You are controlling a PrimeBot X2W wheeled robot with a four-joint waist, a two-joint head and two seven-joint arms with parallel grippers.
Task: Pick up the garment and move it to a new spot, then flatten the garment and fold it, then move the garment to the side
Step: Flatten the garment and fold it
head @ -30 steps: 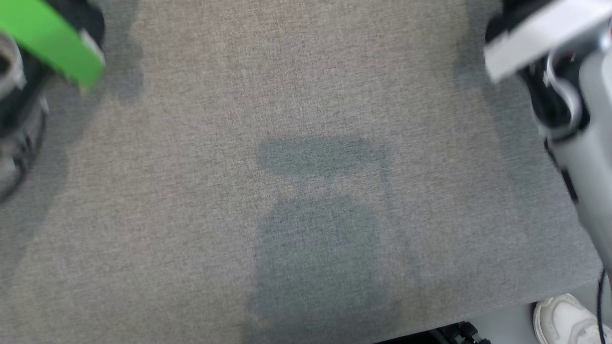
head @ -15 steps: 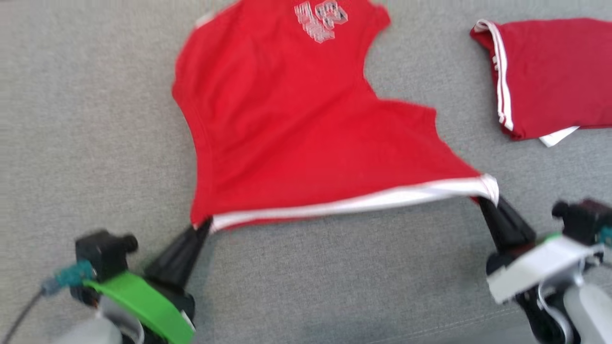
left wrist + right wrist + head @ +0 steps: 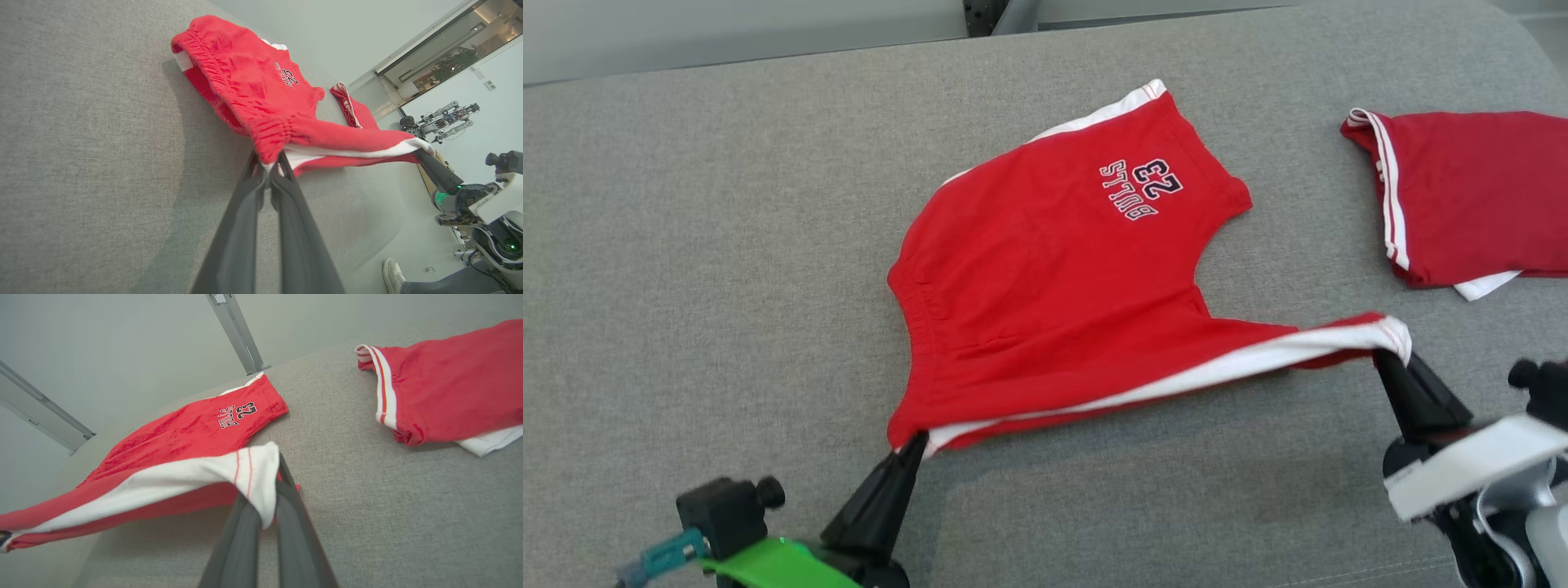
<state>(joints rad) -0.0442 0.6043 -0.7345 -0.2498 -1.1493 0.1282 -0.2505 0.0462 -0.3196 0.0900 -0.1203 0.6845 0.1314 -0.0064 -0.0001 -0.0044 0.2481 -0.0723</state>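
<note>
top: grey padded surface [image 3: 686, 245] under left claw [image 3: 918, 438] and right claw [image 3: 1391, 354] | garment: red shorts [image 3: 1045, 286] lying ahead of both, near edge raised taut between them, each claw clamped on a corner | progress: judged mid-flatten; fold and side move remain | nearby: second red garment [image 3: 1478, 196] beyond right claw, apart, may crowd the side spot

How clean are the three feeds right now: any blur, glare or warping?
Head view: sharp, even light, soft shadow under the lifted shorts. Left wrist view: wide-angle stretching, bright window top right. Right wrist view: folded garment slightly soft at the edge.
</note>
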